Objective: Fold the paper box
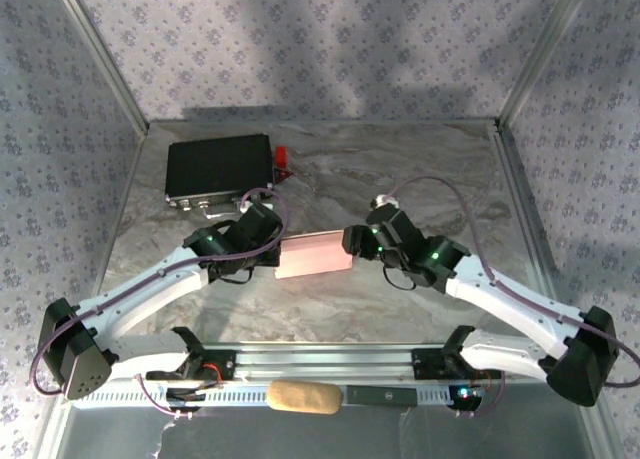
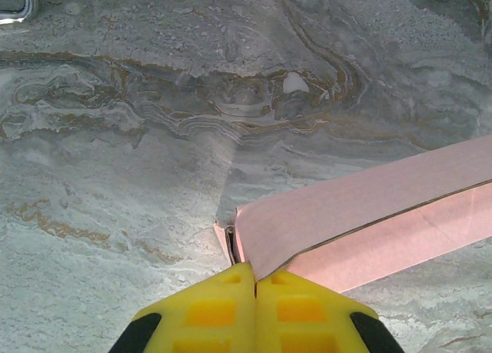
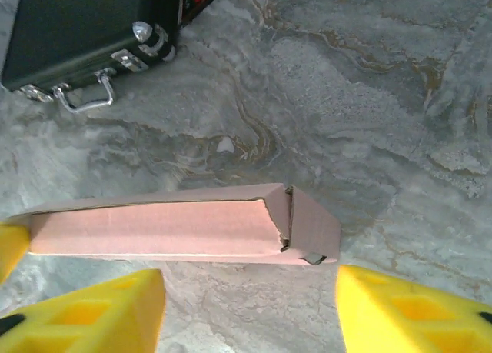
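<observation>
Grey marbled stone pattern covers the desk [image 1: 420, 179], which is closed in by flowered panels. At its middle, between the two wrists, lies the pale pink paper box of thin cardboard [image 1: 314, 254], partly folded into a low, flat rectangle, with a flap seam showing at its right end. It is judged to be light, easily creased and apt to slide on the smooth top. Hold is best taken at edges and corners, not on the hollow face. The left jaws are shut tight, and the box's left corner appears to be nipped at their tips. The right jaws are spread wide just short of the box's near edge, with nothing held. The white left arm [image 1: 150, 279] and white right arm [image 1: 500, 289] are bent inward, wrists low and facing each other. A black hard case [image 1: 218, 167] is set well behind.
</observation>
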`<state>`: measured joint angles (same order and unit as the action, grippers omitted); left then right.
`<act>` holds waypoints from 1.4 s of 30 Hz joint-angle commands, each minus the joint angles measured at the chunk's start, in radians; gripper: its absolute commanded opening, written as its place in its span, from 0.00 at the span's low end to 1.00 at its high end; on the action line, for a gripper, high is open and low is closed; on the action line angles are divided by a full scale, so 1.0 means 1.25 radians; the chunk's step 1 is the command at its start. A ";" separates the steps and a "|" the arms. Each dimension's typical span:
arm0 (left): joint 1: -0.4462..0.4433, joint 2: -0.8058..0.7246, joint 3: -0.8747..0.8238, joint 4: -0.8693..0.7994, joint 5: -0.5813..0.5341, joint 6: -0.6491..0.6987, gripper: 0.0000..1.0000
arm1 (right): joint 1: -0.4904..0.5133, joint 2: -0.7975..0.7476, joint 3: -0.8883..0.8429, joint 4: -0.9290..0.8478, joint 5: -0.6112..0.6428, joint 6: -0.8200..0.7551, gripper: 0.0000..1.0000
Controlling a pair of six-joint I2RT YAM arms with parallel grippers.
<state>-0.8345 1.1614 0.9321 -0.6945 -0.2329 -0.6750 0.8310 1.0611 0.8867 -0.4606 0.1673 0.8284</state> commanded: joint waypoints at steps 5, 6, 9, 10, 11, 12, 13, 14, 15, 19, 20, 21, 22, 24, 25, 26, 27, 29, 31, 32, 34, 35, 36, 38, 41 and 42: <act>-0.019 0.027 -0.012 -0.046 0.023 -0.015 0.04 | -0.060 -0.061 -0.087 0.111 -0.126 0.465 0.75; -0.020 0.027 -0.011 -0.046 0.023 -0.016 0.04 | -0.063 -0.052 -0.093 0.124 -0.144 0.511 0.75; -0.023 0.028 -0.008 -0.048 0.020 -0.016 0.04 | -0.063 -0.026 -0.112 0.160 -0.185 0.626 0.76; -0.024 0.029 -0.009 -0.048 0.019 -0.017 0.04 | -0.063 -0.022 -0.123 0.181 -0.193 0.648 0.76; -0.024 0.028 -0.007 -0.049 0.018 -0.016 0.04 | -0.064 -0.016 -0.133 0.199 -0.197 0.668 0.76; -0.026 0.028 -0.007 -0.048 0.017 -0.017 0.04 | -0.064 -0.014 -0.140 0.198 -0.197 0.688 0.76; -0.025 0.027 -0.006 -0.051 0.016 -0.018 0.04 | -0.066 -0.013 -0.154 0.216 -0.193 0.703 0.76; -0.026 0.025 -0.006 -0.051 0.015 -0.018 0.04 | -0.068 -0.011 -0.167 0.238 -0.193 0.714 0.76; -0.026 0.025 -0.005 -0.052 0.016 -0.018 0.04 | -0.072 -0.007 -0.174 0.245 -0.197 0.725 0.76; -0.029 0.027 -0.004 -0.050 0.016 -0.017 0.04 | -0.093 0.018 -0.195 0.305 -0.219 0.738 0.76; -0.030 0.029 -0.003 -0.049 0.015 -0.018 0.04 | -0.099 0.026 -0.198 0.318 -0.229 0.744 0.76; -0.030 0.030 -0.003 -0.048 0.017 -0.018 0.04 | -0.103 0.032 -0.203 0.330 -0.235 0.750 0.75; -0.031 0.032 -0.002 -0.048 0.017 -0.018 0.04 | -0.106 0.039 -0.206 0.345 -0.242 0.754 0.75; -0.032 0.034 0.000 -0.048 0.016 -0.017 0.04 | -0.114 0.048 -0.216 0.384 -0.251 0.755 0.74; -0.033 0.035 0.001 -0.049 0.016 -0.017 0.04 | -0.116 0.048 -0.219 0.401 -0.253 0.751 0.73; -0.033 0.035 0.003 -0.051 0.016 -0.017 0.04 | -0.117 0.046 -0.216 0.400 -0.256 0.746 0.72; -0.034 0.035 0.003 -0.051 0.017 -0.017 0.04 | -0.117 0.042 -0.215 0.404 -0.256 0.737 0.72; -0.033 0.035 0.003 -0.051 0.016 -0.017 0.04 | -0.116 0.029 -0.208 0.390 -0.250 0.726 0.71; -0.033 0.035 0.004 -0.051 0.016 -0.016 0.04 | -0.111 0.010 -0.208 0.378 -0.232 0.717 0.71; -0.034 0.037 0.004 -0.051 0.016 -0.015 0.04 | -0.107 0.003 -0.206 0.370 -0.221 0.714 0.71; -0.033 0.038 0.004 -0.048 0.016 -0.016 0.04 | -0.103 -0.003 -0.205 0.358 -0.209 0.708 0.72; -0.033 0.039 0.005 -0.048 0.017 -0.016 0.04 | -0.103 0.000 -0.205 0.355 -0.210 0.708 0.72; -0.033 0.039 0.005 -0.048 0.017 -0.016 0.04 | -0.105 0.006 -0.209 0.358 -0.214 0.711 0.72; -0.034 0.040 0.005 -0.047 0.018 -0.016 0.04 | -0.113 0.020 -0.219 0.375 -0.221 0.716 0.72; -0.034 0.042 0.006 -0.049 0.017 -0.016 0.04 | -0.127 0.049 -0.227 0.398 -0.237 0.720 0.71; -0.035 0.042 0.006 -0.049 0.017 -0.016 0.04 | -0.132 0.061 -0.229 0.409 -0.246 0.723 0.70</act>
<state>-0.8661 1.1805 0.9417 -0.6945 -0.2626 -0.6830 0.6823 1.1030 0.6167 0.0200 -0.1230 1.7317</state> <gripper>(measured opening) 0.048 0.711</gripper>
